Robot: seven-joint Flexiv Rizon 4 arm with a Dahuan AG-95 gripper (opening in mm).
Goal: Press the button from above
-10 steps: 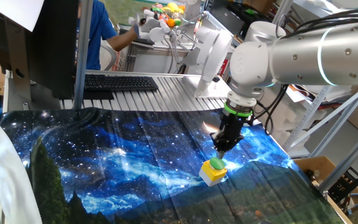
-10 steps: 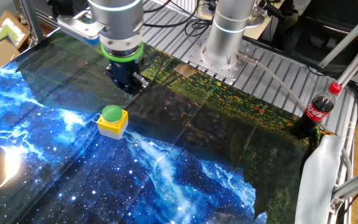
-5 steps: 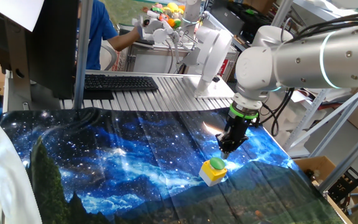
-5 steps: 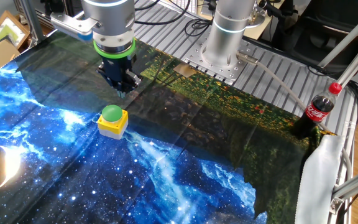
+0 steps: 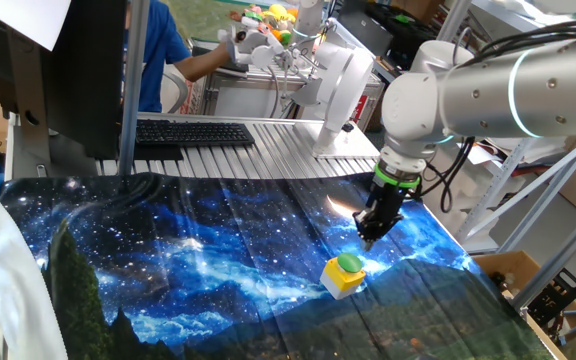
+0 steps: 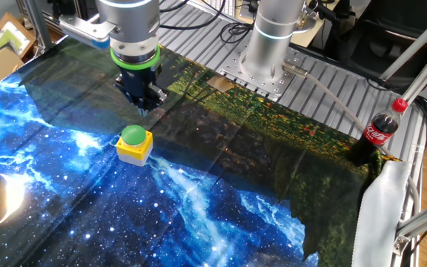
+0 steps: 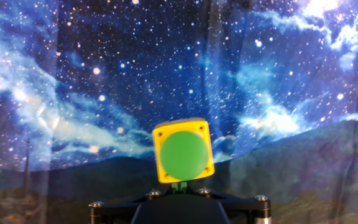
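Just one button [image 5: 348, 264], one bottle [image 6: 379, 130].

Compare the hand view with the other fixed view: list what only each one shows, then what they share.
Only the hand view: the button seen straight from above, its green cap filling most of the yellow box top, just above the dark edge of the hand's own housing.

Only the other fixed view: the gripper from outside, raised and set back from the button, not touching it; the arm's silver base; a cola bottle at the cloth's far edge.

Both: the button, resting on the starry galaxy-print cloth.
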